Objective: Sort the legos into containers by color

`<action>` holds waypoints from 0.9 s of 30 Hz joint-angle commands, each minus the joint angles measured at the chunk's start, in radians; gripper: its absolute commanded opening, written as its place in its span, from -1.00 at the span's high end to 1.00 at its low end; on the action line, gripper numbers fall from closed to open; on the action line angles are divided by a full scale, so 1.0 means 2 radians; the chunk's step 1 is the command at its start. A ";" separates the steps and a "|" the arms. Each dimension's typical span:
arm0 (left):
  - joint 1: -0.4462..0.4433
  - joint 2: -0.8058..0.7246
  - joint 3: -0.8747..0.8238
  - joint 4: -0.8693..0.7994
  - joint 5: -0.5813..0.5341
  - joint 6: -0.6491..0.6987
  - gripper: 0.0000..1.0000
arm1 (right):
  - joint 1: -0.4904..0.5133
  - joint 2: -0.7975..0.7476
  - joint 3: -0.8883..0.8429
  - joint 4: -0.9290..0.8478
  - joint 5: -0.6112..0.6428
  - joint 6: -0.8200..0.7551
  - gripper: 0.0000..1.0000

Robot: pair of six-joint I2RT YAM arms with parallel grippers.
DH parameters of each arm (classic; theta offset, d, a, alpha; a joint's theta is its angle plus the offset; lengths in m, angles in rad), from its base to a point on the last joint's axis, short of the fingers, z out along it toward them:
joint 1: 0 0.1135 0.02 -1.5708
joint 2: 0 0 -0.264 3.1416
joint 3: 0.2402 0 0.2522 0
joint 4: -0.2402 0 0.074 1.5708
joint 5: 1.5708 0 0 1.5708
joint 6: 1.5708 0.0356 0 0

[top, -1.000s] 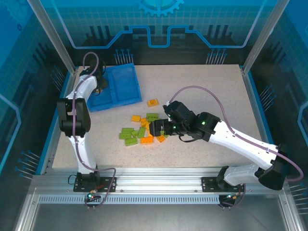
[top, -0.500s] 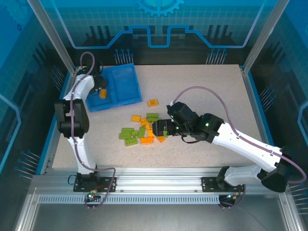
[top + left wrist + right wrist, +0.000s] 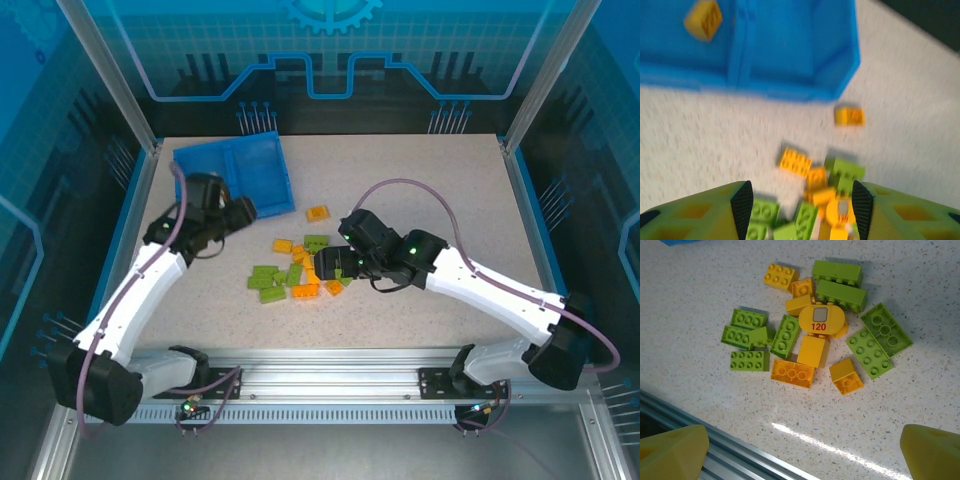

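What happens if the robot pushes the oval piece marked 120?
The oval piece lies flat, so it would likely slide, not roll. Other bricks crowd against it, so they would probably shift too. It looks like stiff plastic.

Hovering left of the legos (image 3: 270, 281) with left gripper (image 3: 247, 209) parted, hanging above them with right gripper (image 3: 322, 266) spread wide.

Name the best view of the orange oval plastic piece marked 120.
Right wrist: the orange oval plastic piece is sharp, number readable. Left wrist blurs it at the bottom; top external makes the orange-and-green lego pile too small to tell.
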 commanded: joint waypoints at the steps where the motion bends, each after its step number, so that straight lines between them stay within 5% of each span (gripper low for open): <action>1: -0.036 0.009 -0.053 -0.024 0.002 -0.029 -0.21 | -0.006 0.014 0.018 0.002 -0.016 -0.012 -1.00; 11: -0.074 0.158 -0.052 0.016 0.021 -0.011 -0.43 | -0.006 0.016 0.014 -0.004 -0.029 -0.007 -1.00; 16: -0.074 0.220 -0.035 0.003 -0.019 0.017 -0.51 | -0.006 -0.004 -0.002 -0.005 -0.019 0.003 -1.00; 27: -0.073 0.262 -0.043 -0.014 -0.048 0.033 -0.58 | -0.006 0.001 0.001 -0.006 -0.023 0.002 -1.00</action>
